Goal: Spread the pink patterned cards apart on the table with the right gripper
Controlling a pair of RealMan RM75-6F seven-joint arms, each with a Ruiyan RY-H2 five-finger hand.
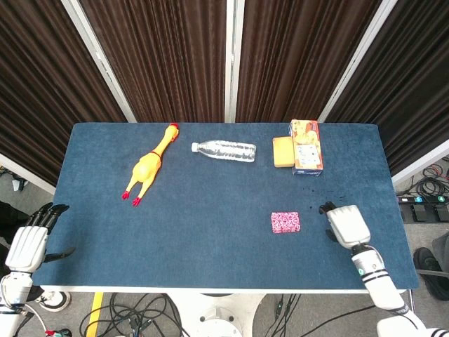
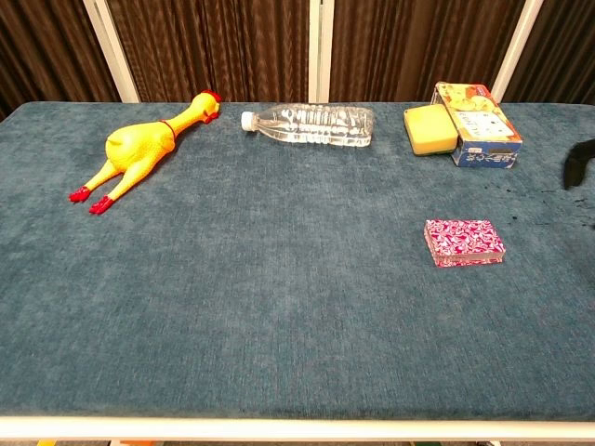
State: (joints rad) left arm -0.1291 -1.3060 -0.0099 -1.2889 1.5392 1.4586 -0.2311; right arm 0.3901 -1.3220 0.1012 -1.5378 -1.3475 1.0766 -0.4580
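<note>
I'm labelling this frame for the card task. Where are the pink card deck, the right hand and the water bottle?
pink card deck (image 1: 285,222), head view, middle of its patterned top face.
right hand (image 1: 347,225), head view, back of the hand.
water bottle (image 2: 316,124), chest view, middle of its clear body.

**A robot test room, not a home**

This looks like a lab set up for trying out a robot. A table with a blue cloth top (image 1: 210,232) stands before dark brown curtains (image 1: 175,56) hung between white poles (image 1: 233,60). Black cables (image 1: 133,316) lie in loops on the floor at 6 o'clock. A power strip (image 1: 424,200) sits on the floor at 3 o'clock.
</note>
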